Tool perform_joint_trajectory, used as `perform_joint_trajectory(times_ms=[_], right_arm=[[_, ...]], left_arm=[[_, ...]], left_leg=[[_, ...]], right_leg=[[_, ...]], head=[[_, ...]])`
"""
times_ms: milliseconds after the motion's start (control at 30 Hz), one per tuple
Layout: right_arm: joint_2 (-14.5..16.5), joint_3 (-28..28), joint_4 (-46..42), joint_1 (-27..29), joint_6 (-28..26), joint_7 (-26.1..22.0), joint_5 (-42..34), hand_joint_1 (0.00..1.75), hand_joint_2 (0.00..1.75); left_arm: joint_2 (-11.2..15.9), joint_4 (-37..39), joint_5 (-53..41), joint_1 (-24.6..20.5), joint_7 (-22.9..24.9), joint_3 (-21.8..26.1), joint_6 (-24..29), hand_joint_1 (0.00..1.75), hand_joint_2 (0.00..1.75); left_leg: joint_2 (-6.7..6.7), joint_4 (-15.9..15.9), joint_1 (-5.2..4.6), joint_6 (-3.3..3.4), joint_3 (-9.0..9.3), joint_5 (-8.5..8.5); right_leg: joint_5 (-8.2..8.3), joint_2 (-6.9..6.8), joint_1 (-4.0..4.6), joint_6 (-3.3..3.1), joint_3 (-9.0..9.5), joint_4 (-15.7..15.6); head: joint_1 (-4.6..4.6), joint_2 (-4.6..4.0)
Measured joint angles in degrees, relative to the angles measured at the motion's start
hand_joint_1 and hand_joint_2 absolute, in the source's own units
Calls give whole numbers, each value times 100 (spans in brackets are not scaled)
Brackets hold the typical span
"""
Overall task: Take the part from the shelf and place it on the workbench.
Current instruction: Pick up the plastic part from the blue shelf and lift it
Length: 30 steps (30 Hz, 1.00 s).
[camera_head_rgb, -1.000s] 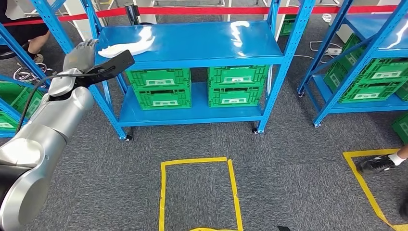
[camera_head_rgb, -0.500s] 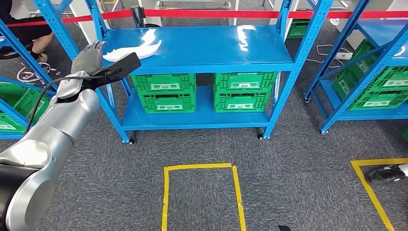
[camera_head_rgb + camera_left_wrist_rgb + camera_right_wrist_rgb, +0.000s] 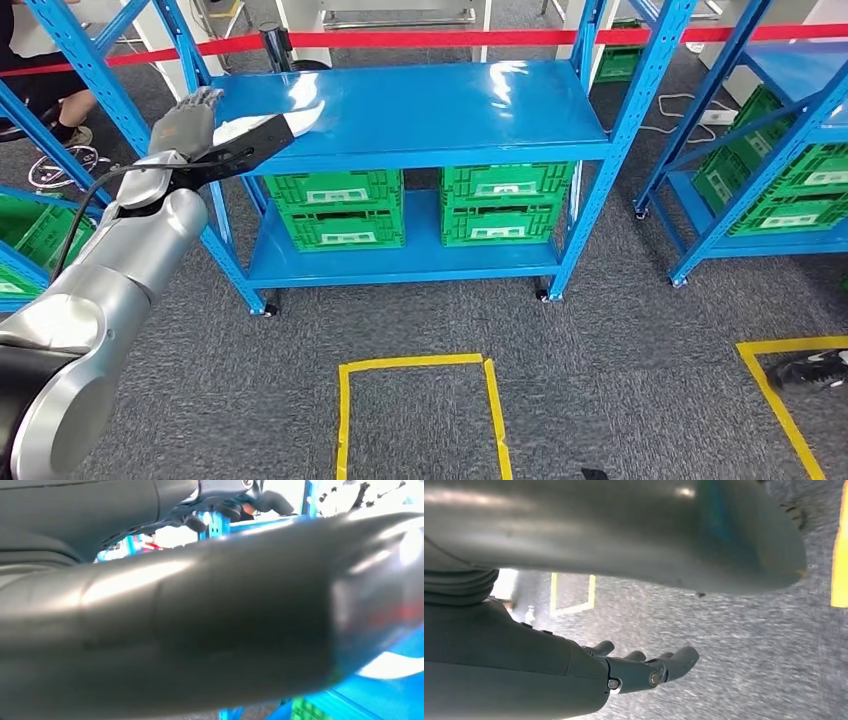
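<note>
The part (image 3: 300, 118), a flat white piece, lies on the top board of the blue shelf (image 3: 450, 100), near its left front corner, and it is partly covered from the head view by the black bracket at the left wrist. The left robot hand (image 3: 185, 122) is raised just beside that corner, at the shelf's left upright, apart from the part as far as can be judged; its fingers look loosely bent and hold nothing, though whether they are spread or drawn in cannot be told from here, and the left wrist view is blurred by the hand's own bulk. The right robot hand (image 3: 639, 667) hangs over the carpet with its fingers apart and empty. The step in hand is the reach. To do it well, the left robot hand should pass inside the upright, not against it, come in low over the board, and open before it meets the part. Since the piece is thin and lies flat on a glossy board, it will likely slide if pushed; a grip at its near edge seems safer than pressing from above.
</note>
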Motion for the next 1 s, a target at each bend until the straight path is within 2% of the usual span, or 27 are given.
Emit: perform_joint_trajectory(times_ms=[67, 100, 133, 167, 233, 267, 300, 333, 400, 433, 467, 500, 567, 600, 633, 667, 733, 767, 800, 833, 867, 933, 967, 1000], right_arm=[[-6, 0, -1, -2, 2, 4, 3, 0, 0], [-9, 0, -2, -4, 1, 7, 5, 0, 0], [-12, 0, -2, -9, 0, 15, 6, 0, 0], [-15, 0, -2, -14, -5, 25, 7, 0, 0], [-19, 0, -2, -14, -15, 48, 8, 0, 0], [-20, 0, -2, -10, -18, 55, 8, 0, 0], [-21, 0, -2, -5, -18, 59, 8, 0, 0], [-21, 0, -2, 0, -18, 61, 8, 0, 0], [-22, 0, 0, 12, -18, 62, 8, 0, 0], [-22, 0, 2, 10, -17, 65, 8, 0, 0], [-22, 0, 3, 6, -18, 68, 8, 0, 0], [-22, 0, 5, 1, -18, 72, 8, 0, 0], [-22, 0, 5, -6, -19, 76, 8, 0, 0], [-22, 0, 5, -5, -18, 75, 8, 0, 0], [-22, 0, 5, -6, -18, 74, 8, 0, 0], [-22, 0, 4, -7, -18, 72, 8, 0, 0], [-22, 0, 4, -7, -18, 70, 8, 0, 0], [-22, 0, 4, -4, -18, 70, 8, 0, 0], [-22, -1, 4, 3, -18, 72, 8, 0, 0], [-22, -1, 4, 9, -18, 72, 8, 0, 0], [-22, -1, 4, 13, -18, 72, 9, 0, 0], [-8, -1, 11, 12, -15, 69, 13, 0, 0], [-2, -2, 14, 4, -13, 68, 16, 0, 0], [5, -2, 17, -2, -10, 66, 19, 0, 0]], left_arm=[[3, -13, 0, -8, -9, -3, 0, 0, 0], [5, -20, 0, -20, -10, -4, 0, 0, 0], [3, -25, -1, -35, -12, -4, 1, 0, 0], [-2, -28, -1, -43, -12, -6, 1, 0, 0], [-20, -24, -3, -25, -13, -7, -3, 0, 0], [-26, -22, -4, -4, -13, -8, -6, 0, 0], [-29, -21, -5, 13, -12, -8, -8, 0, 0], [-31, -21, -7, 23, -12, -9, -10, 0, 0], [-42, -19, -10, 27, -12, -9, -11, 0, 0], [-50, -16, -13, 24, -10, -9, -14, 0, 0], [-58, -17, -15, 21, -11, -10, -18, 0, 0], [-62, -19, -17, 17, -12, -10, -22, 0, 0], [-67, -34, -19, 2, -12, -12, -26, 0, 0], [-66, -38, -20, -6, -12, -12, -25, 0, 0], [-65, -40, -22, -13, -13, -12, -25, 0, 0], [-63, -39, -25, -12, -14, -12, -25, 0, 0], [-61, -28, -32, 6, -15, -12, -25, 0, 0], [-59, -22, -34, 22, -13, -13, -26, 0, 0], [-56, -19, -36, 37, -10, -13, -26, 0, 0], [-52, -18, -36, 47, -9, -14, -27, 0, 0], [-47, -18, -37, 51, -8, -14, -27, 0, 0], [-25, -5, -37, 58, -4, -14, -26, 0, 0], [-12, 1, -38, 62, -1, -15, -25, 0, 0], [0, 3, -38, 65, 5, -15, -22, 0, 0]], left_leg=[[-2, -66, 12, 77, 116, 5], [0, -91, 30, 113, 183, -9], [-1, -104, 45, 138, 249, -29], [-1, -111, 53, 156, 298, -66], [-9, -105, 54, 169, 378, -163], [-14, -97, 56, 165, 430, -220], [-17, -85, 60, 154, 490, -282], [-18, -70, 66, 137, 560, -350], [-13, -23, 73, 86, 703, -507], [-13, -4, 67, 53, 749, -582], [-13, -4, 58, 17, 773, -646], [-16, 17, 47, -20, 804, -679], [-13, 81, 46, -86, 819, -683], [-11, 235, 52, -116, 772, -653], [-7, 480, 59, -141, 631, -651], [-4, 828, 67, -166, 411, -700], [-3, 1533, 76, -199, -106, -978], [-3, 1727, 78, -203, -308, -1130], [-3, 1748, 77, -193, -433, -1202], [-3, 1590, 74, -172, -473, -1142], [-3, 1275, 63, -133, -436, -926], [-3, 490, 16, -34, -314, -231], [-10, 215, -11, 4, -256, 13], [-20, 46, -26, 31, -211, 147]], right_leg=[[10, -6, -1, 65, 32, 50], [24, -10, 2, 87, -15, 194], [-1, -13, -2, 105, -142, 424], [-66, -16, -8, 123, -357, 761], [-324, -16, -14, 168, -875, 1447], [-428, -16, -17, 184, -1070, 1613], [-436, -17, -20, 195, -1172, 1586], [-304, -20, -26, 200, -1164, 1353], [264, -51, -36, 205, -981, 581], [485, -76, -31, 179, -889, 282], [625, -95, -22, 143, -833, 109], [653, -106, -15, 93, -812, 60], [581, -90, -17, -11, -738, 58], [548, -81, -26, -59, -685, 52], [506, -74, -30, -99, -621, 48], [456, -64, -33, -125, -556, 42], [337, -38, -33, -144, -425, 40], [273, -25, -31, -144, -352, 40], [205, -13, -28, -142, -265, 40], [131, -4, -21, -139, -167, 40], [56, 1, -12, -138, -65, 37], [-92, 16, 6, -119, 107, 31], [-166, 25, 15, -96, 167, 14], [-201, 36, 23, -67, 232, 17]], head=[[3, -1], [9, -1], [13, -1], [19, -1], [27, -1], [28, -1], [30, -1], [31, -1], [34, -1], [37, -1], [37, -1], [37, -1], [28, -1], [26, -1], [23, -1], [21, -1], [19, -1], [17, -1], [17, -1], [17, -1], [17, -1], [16, -1], [17, -1], [16, -1]])
